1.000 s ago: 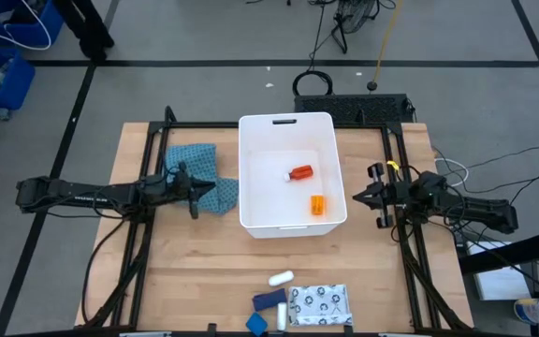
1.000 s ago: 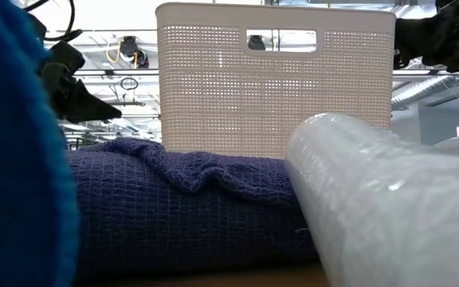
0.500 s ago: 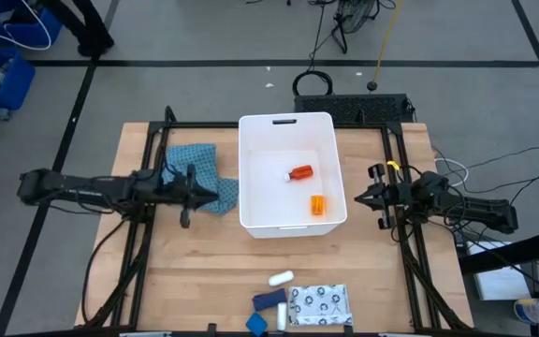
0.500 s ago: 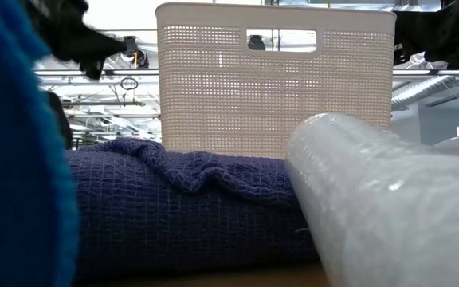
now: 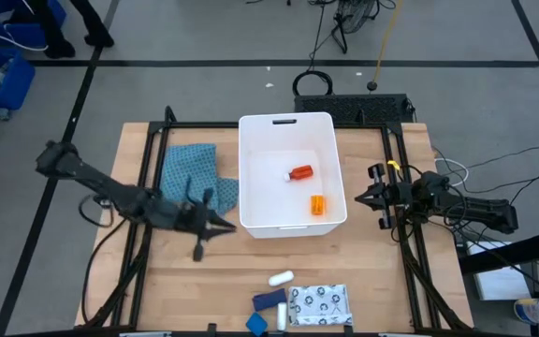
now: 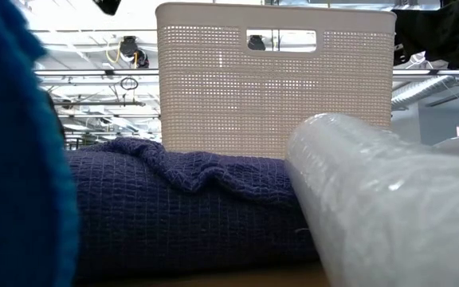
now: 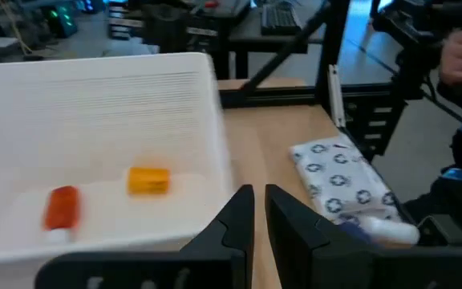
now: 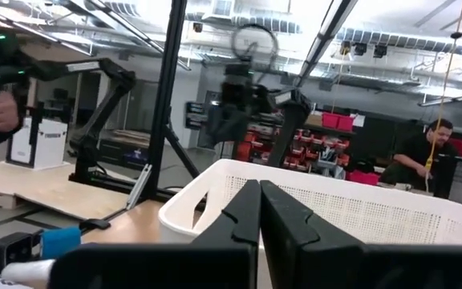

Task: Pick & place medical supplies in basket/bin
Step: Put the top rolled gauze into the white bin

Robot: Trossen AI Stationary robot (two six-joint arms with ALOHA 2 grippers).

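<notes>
Medical supplies lie in two groups. Inside the large white rectangular plastic tub (image 5: 255, 187), which sits at the middle of the wooden tabletop (image 5: 363, 281) with its handle slot on the far rim, rest a red bottle with a white cap (image 5: 299, 172) and a small orange pill bottle (image 5: 317, 205), apart from each other on the tub's floor. Near the tabletop's front edge sit the others: two short white tubes (image 5: 281, 278), two blue pieces (image 5: 263, 310) and a flat white pouch with a dark pattern (image 5: 319, 305), the pouch just beside the blue pieces and one tube close behind them.

A crumpled teal patterned cloth (image 5: 191, 173) lies left of the tub, touching or nearly touching its wall.

The left tool (image 5: 225, 227) hangs above the tabletop off the tub's near left corner, pointing toward that corner. In the left wrist view its fingers (image 7: 233, 226) stand only a narrow slit apart, with nothing between them; beyond them show the tub's corner, both bottles and the patterned pouch.

The right tool (image 5: 359, 197) waits just off the tub's right wall, its fingers (image 8: 245, 210) pressed together and empty.

A person shows in the room behind the tub in the right wrist view.
</notes>
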